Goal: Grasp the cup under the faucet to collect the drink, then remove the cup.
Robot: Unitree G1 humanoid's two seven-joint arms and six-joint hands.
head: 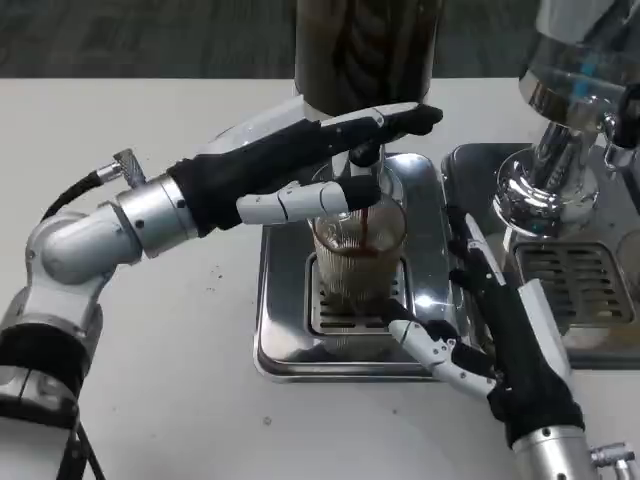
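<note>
A ribbed clear cup (pixel 355 265) stands on the grate of a steel drip tray (pixel 283 330), under the faucet (pixel 366 154) of a dark drink dispenser (pixel 365 45). A thin dark stream runs into the cup, which is partly filled with brown drink. My left hand (pixel 300 165) reaches in from the left, its fingers stretched out over the faucet and touching it, and its thumb lies at the cup's rim. My right hand (pixel 500 335) is just right of the cup with its fingers spread and holds nothing. Its thumb points at the cup's base, a small gap away.
A second steel dispenser (pixel 560 150) with its own drip tray (pixel 580 285) stands at the right, close behind my right hand. Bare white table (pixel 180 340) stretches to the left and front of the tray.
</note>
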